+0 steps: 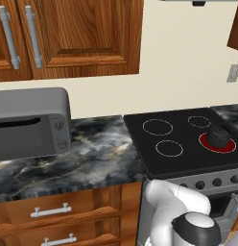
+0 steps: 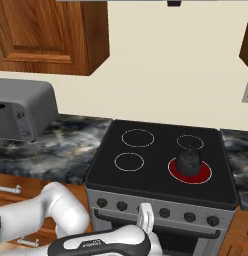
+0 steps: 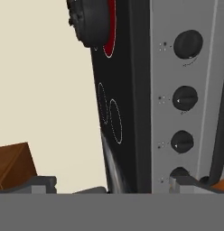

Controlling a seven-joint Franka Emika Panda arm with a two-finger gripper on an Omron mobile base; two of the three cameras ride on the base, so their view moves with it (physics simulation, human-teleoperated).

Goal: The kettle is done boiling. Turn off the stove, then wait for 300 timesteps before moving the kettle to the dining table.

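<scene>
The kettle (image 1: 218, 136) (image 2: 190, 159) is small, dark and squat. It sits on the front right burner (image 2: 191, 173), which glows red. The stove (image 1: 173, 139) (image 2: 151, 165) has a black glass top and a row of black knobs (image 2: 189, 216) on its grey front. My gripper (image 2: 145, 216) hangs low, just in front of that knob row. The hand view is rolled sideways, with the knobs (image 3: 185, 98) in a column at right and the kettle (image 3: 89, 18) at top. My gripper (image 3: 112, 185) is open with nothing between its fingers. The dining table is out of view.
A grey microwave (image 1: 29, 122) (image 2: 21, 112) stands on the marbled counter (image 1: 97, 153) left of the stove. Wooden wall cabinets (image 1: 82, 33) hang above and drawers (image 1: 53, 211) sit below. A wall outlet (image 1: 233, 73) is at the far right.
</scene>
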